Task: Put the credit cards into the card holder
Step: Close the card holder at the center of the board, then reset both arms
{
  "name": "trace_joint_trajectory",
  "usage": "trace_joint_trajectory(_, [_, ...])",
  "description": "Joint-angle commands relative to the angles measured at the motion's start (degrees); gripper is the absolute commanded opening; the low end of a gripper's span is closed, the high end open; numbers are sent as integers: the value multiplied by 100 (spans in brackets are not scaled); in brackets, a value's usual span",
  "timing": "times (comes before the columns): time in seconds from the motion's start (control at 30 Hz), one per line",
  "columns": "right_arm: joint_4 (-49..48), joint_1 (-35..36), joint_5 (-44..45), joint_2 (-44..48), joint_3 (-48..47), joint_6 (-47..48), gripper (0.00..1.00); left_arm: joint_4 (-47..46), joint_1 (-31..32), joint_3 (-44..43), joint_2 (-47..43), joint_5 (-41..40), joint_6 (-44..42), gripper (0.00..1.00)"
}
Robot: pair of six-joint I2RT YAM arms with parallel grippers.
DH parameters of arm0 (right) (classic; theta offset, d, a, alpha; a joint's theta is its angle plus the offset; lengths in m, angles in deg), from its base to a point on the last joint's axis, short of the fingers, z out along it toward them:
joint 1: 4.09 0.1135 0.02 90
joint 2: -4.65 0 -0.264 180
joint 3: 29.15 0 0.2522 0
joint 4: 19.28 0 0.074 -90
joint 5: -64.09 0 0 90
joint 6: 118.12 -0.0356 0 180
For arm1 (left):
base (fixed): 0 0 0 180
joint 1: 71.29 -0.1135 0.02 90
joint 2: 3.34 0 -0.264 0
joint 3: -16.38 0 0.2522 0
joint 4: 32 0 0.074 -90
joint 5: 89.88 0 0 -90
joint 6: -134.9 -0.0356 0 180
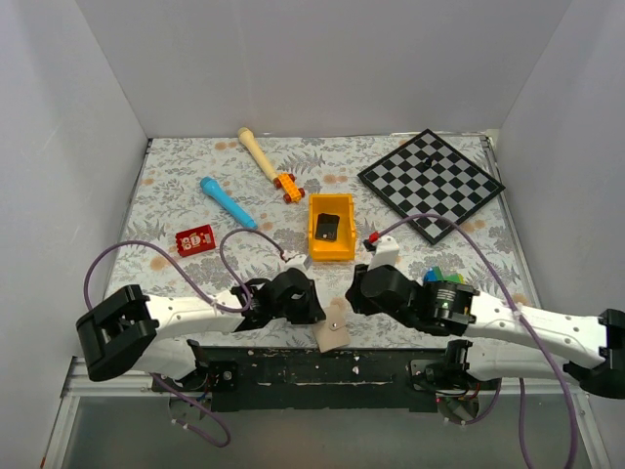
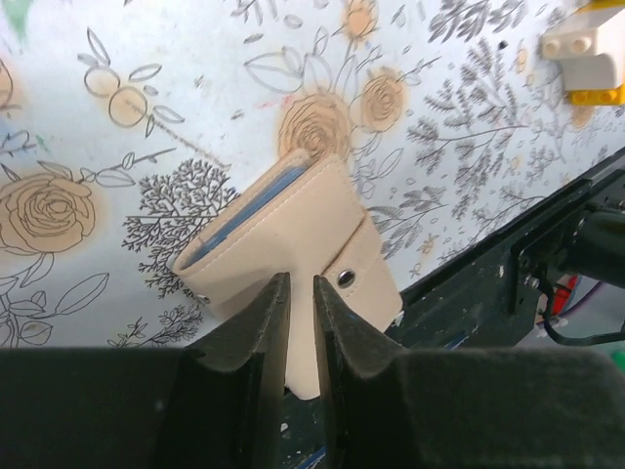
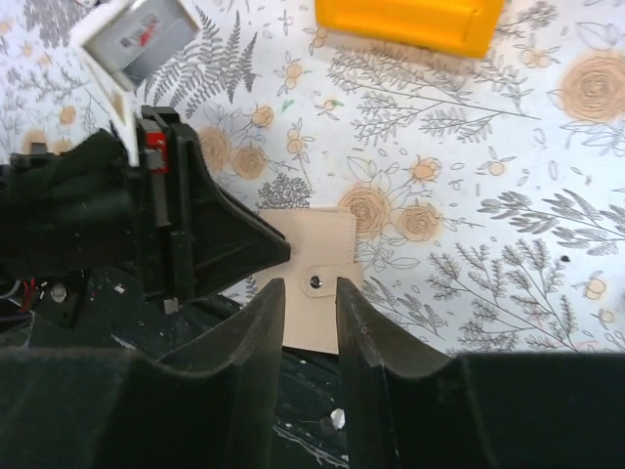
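The left gripper (image 2: 301, 283) has its two black fingers pressed almost together. A sliver of tan shows in the slit, but the gripper is only over the left part of the card holder (image 2: 283, 225), not gripping it. The right gripper (image 3: 311, 285) hovers high, off the holder's right side, with its jaws parted. The snap tab shows through the gap and nothing is pinched there.

The holder sits at the middle of the table's near edge, between the two grippers, and its near end hangs over onto the black rail (image 1: 293, 363).

The main risk, as I judge it, is the holder slipping off that edge. The left gripper has no hold on it, and a nudge from the parted right fingers could tip or drag the holder onto the rail. The grippers are also crowded close together, so they could knock each other.

The holder is a small tan folding wallet with stitched edges. Its silver snap stud is on the tab, and a pale blue lining peeps out along the far-left side. It looks folded, with no pocket spread for a card.

The red credit card (image 1: 194, 239) lies flat on the floral table (image 1: 195, 186), well apart to the far left. Neither gripper holds a card.
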Motion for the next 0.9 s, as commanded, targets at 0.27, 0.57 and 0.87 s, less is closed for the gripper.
trace_joint_trajectory(0.27, [1213, -39, 687, 2196, 1311, -1004, 57, 1249, -1071, -767, -1525, -424, -835, 36])
trace_joint_trajectory(0.57, [1889, -39, 1170, 2726, 1540, -1470, 77, 2778, -1698, -249, -3099, -1442, -625, 79])
trace_joint_trajectory(0.87, [1347, -48, 1619, 2936, 1786, -1058, 79, 3104, -1698, 534, -5209, -2234, -298, 98])
